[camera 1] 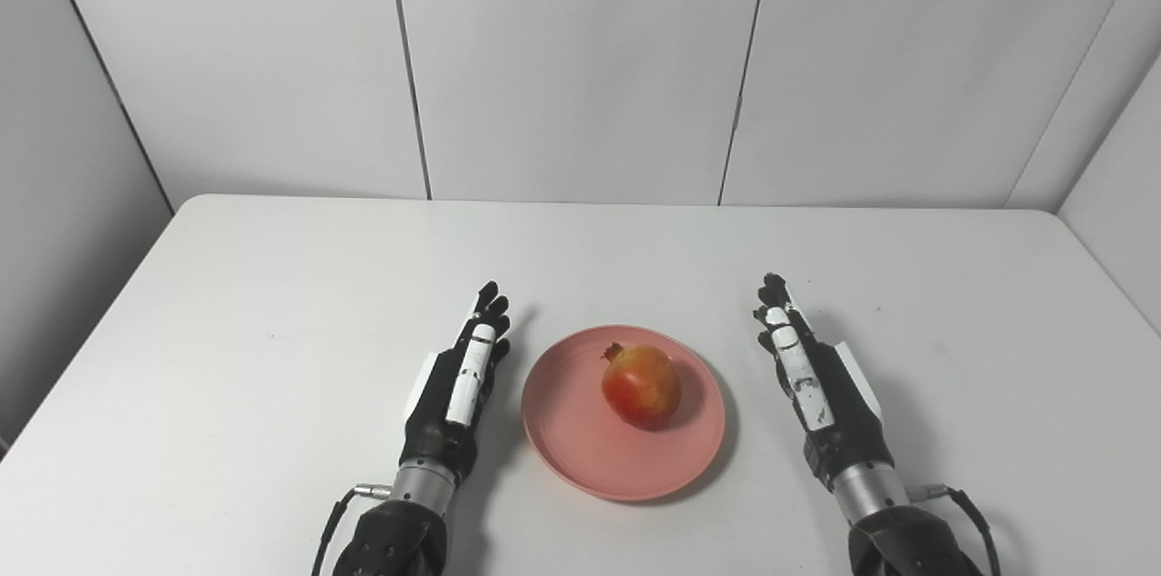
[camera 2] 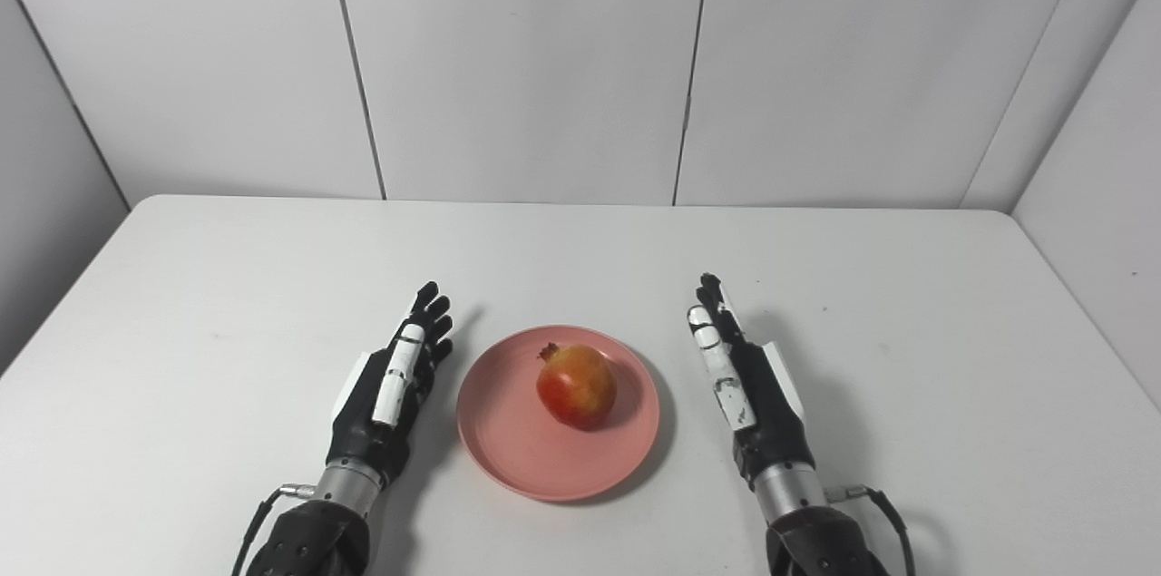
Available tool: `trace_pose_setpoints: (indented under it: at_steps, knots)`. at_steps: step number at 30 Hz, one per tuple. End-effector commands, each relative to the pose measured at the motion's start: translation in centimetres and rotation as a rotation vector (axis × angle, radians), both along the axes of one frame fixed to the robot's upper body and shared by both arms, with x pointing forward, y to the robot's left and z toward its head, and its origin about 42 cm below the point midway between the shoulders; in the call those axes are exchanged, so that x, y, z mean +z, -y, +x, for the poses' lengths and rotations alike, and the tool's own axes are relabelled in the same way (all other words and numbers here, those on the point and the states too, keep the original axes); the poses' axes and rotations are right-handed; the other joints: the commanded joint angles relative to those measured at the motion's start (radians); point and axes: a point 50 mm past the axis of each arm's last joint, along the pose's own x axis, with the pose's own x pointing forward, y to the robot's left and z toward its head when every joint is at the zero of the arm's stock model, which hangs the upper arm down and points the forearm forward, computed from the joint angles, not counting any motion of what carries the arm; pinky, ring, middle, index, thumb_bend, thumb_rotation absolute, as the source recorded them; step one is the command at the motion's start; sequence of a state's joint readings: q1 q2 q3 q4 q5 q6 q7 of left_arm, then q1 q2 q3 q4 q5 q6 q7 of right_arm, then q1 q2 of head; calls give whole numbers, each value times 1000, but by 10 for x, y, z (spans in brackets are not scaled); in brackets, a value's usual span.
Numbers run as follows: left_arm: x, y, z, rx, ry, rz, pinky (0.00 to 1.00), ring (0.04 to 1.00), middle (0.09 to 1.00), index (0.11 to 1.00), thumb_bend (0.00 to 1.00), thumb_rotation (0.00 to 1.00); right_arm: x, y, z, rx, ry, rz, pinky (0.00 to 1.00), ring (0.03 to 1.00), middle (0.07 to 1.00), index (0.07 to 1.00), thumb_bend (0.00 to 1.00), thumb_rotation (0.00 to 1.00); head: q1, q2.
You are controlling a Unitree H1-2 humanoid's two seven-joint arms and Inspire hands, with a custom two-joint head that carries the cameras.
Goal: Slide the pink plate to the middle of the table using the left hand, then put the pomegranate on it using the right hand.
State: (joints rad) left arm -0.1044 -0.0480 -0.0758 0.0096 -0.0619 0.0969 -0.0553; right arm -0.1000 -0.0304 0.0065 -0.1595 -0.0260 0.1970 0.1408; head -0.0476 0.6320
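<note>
A round pink plate (camera 1: 580, 453) lies on the white table near its front middle. On the plate sits a red and yellow pomegranate (camera 1: 640, 385), slightly right of the plate's centre, crown pointing up and left. My left hand (camera 1: 458, 381) rests on edge just left of the plate, fingers straight and pointing away, holding nothing. My right hand (camera 1: 812, 376) stands the same way a short gap right of the plate, fingers extended and empty. Neither hand touches the plate or the fruit.
The white table (camera 1: 272, 286) ends at grey wall panels behind and on both sides. Black cables hang from both wrists near the front edge.
</note>
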Motion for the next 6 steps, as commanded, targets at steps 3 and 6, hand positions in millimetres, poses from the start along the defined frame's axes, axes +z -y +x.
trace_pose_setpoints:
  at_steps: [3,6]
  knots:
    - [3,-1,-5,-4,42,3,1000,1000,1000,1000,372,1000,12,-6,5,24,92,39,995,994,1000,1000,251,1000,5,-3]
    - [1,-4,-7,-7,49,16,1000,1000,1000,1000,364,1000,11,-10,4,33,88,2,1000,998,1000,1000,233,1000,5,-3]
